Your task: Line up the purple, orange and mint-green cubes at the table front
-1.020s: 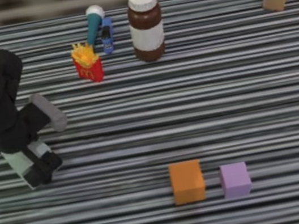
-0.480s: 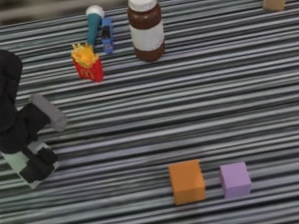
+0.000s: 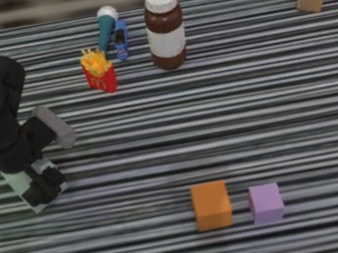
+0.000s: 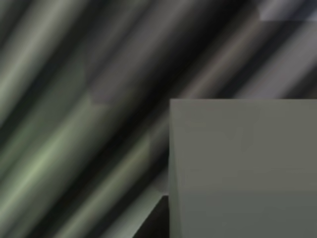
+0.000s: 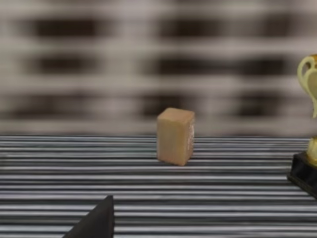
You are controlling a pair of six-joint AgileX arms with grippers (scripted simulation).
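Left gripper (image 3: 38, 187): low over the table (image 3: 272, 122) at the middle left of the top view, its dark fingers straddling the mint-green cube (image 3: 17, 181), of which only pale slivers show on either side; the left wrist view is filled by one flat pale face of that cube (image 4: 242, 168), so the fingers look set about it, though whether they are pressed home or just apart I cannot tell. Orange cube (image 3: 211, 205): lower centre of the top view, near the front edge. Purple cube (image 3: 265, 202): just beside the orange one on its right, a narrow gap between, the two roughly level. Step in hand, as I judge it: taking hold of the mint-green cube to carry it to the front row. To do it well: make sure the fingers bear on two opposite flat faces, squarely and near mid-height, before any lift; raise it straight up, travel toward the lower centre, and set it down left of the orange cube, level with the pair, with a like gap and without nudging the orange one. Right gripper: out of the top view; its wrist view shows only a dark fingertip (image 5: 96, 223), facing the tan block (image 5: 175, 136) and a gold trophy (image 5: 309, 94), so its fingers cannot be judged. Bystanders at the upper part of the top view: brown jar (image 3: 164, 27), fries carton (image 3: 99, 71), teal marker (image 3: 105, 26).
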